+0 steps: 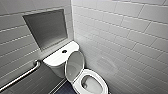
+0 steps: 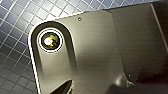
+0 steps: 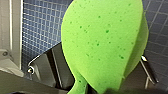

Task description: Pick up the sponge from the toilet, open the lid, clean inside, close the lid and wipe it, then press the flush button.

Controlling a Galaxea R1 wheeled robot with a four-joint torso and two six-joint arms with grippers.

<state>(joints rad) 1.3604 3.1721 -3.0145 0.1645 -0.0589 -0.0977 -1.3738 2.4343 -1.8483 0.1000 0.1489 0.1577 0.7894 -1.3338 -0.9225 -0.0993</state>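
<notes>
My right gripper (image 3: pixel 100 90) is clamped on the sponge (image 3: pixel 105 42), which pinches to a narrow waist at the grip and spreads wide and bright green in front of the dark blue floor tiles (image 3: pixel 42 32). I cannot tell whether my left gripper (image 2: pixel 63 87) is open or closed. From the head camera, the toilet (image 1: pixel 93 73) stands by the tiled wall with the lid (image 1: pixel 74 65) raised against the tank and the bowl open. 1 flush button (image 1: pixel 64 51) sits on the tank top. A grab bar (image 1: pixel 22 75) runs along the left wall.
</notes>
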